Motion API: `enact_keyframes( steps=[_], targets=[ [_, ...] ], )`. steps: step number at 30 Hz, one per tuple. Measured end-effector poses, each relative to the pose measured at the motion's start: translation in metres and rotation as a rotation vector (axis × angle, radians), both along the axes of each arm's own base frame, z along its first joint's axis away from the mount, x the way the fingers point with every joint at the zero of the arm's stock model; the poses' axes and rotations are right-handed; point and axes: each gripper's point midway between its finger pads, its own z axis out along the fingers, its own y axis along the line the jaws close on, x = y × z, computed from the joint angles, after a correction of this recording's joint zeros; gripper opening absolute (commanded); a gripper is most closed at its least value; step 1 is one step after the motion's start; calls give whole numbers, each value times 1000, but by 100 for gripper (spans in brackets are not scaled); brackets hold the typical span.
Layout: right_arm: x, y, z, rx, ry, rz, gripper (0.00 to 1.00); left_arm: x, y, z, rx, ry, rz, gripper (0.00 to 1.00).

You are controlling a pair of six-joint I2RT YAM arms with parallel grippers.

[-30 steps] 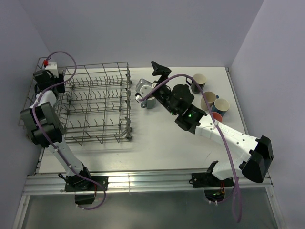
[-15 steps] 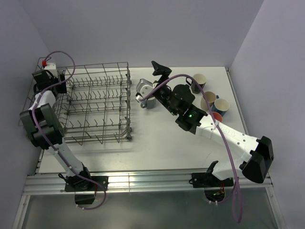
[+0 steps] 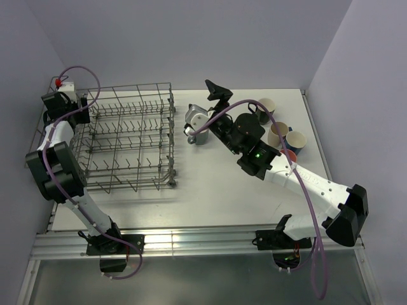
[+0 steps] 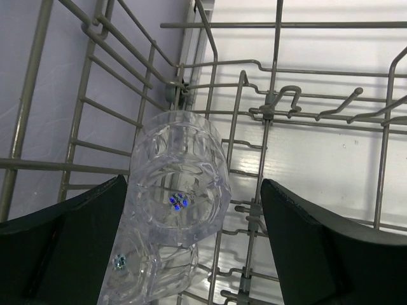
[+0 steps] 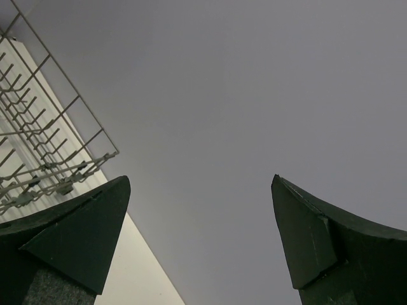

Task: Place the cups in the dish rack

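Note:
The grey wire dish rack (image 3: 130,136) stands on the left of the table. My left gripper (image 3: 59,107) hangs over its far left corner. In the left wrist view the gripper (image 4: 192,184) is open, and a clear glass cup (image 4: 181,175) stands upturned in the dish rack (image 4: 273,114) close to the left finger (image 4: 70,244), with a second glass cup (image 4: 149,270) just below it. My right gripper (image 3: 215,95) is open and empty, tilted up toward the back wall (image 5: 200,180). Under its wrist sits a grey-blue cup (image 3: 201,137).
At the back right stand a dark mug with a beige inside (image 3: 264,108), a beige mug (image 3: 277,133), a blue mug (image 3: 296,141) and a coral mug (image 3: 289,155). The right forearm (image 3: 299,181) crosses the table diagonally. A corner of the rack (image 5: 38,146) shows in the right wrist view.
My left gripper has opened wider, letting go of the clear glass cup in the rack's far left corner. The right arm has shifted slightly to the right.

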Motion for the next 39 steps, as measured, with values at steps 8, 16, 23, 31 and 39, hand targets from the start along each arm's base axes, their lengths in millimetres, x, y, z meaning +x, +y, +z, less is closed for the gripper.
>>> enact_keyframes(
  steps=[8,16,23,31,39],
  targets=[
    [0,0,0,-2,-2,-1,100,-2,-1,-3,-6,15,-1,95],
    [0,0,0,-3,-2,-2,100,-2,0,-4,8,18,0,86],
    [1,1,-2,-6,1,-2,100,0,8,-11,27,33,16,68],
    [1,1,-2,-8,1,-1,100,15,11,-7,9,22,22,50],
    [1,1,-3,-9,3,-1,99,26,16,-7,-39,38,37,26]
  ],
)
